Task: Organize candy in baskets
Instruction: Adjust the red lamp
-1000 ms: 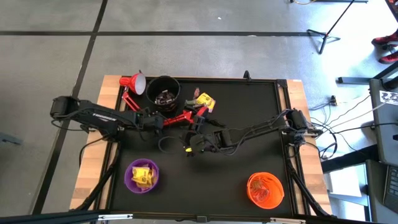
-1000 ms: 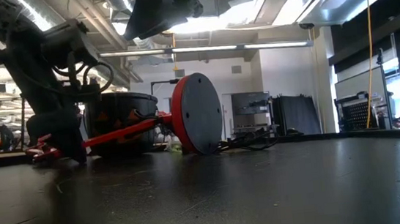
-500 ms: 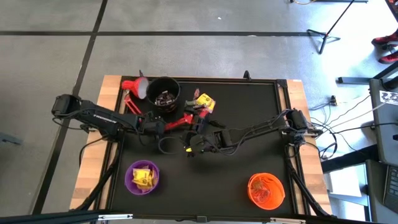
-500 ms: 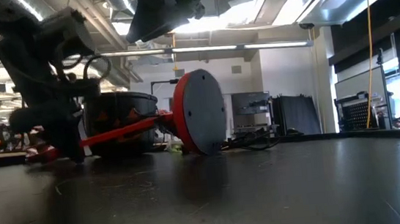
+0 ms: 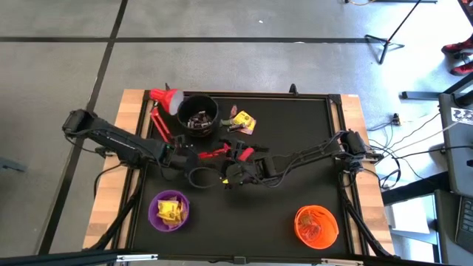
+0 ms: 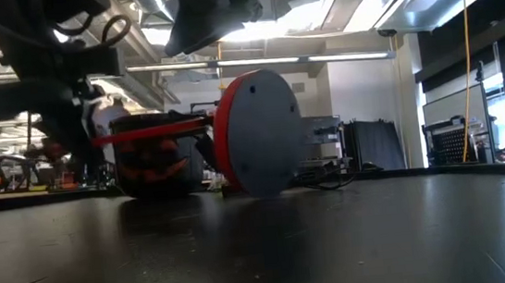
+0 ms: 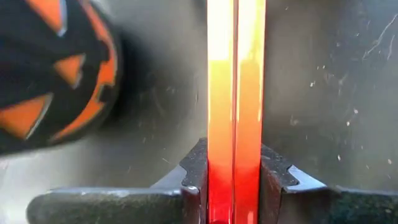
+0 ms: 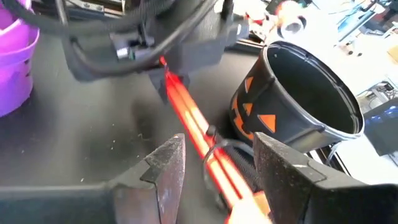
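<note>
The left gripper (image 5: 179,154) pinches the glossy red lamp (image 7: 235,106) arm beside the round black bucket (image 5: 197,114). The right gripper (image 8: 214,163) hovers, jaws apart and empty. Candy (image 5: 242,120) details blur.

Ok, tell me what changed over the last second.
The left gripper closed on the red desk lamp's rod and swung it: its shade went a little to the right, its round base closer to the right gripper. The round black plastic bucket shifted slightly; the purple one and the orange one stayed put.
</note>
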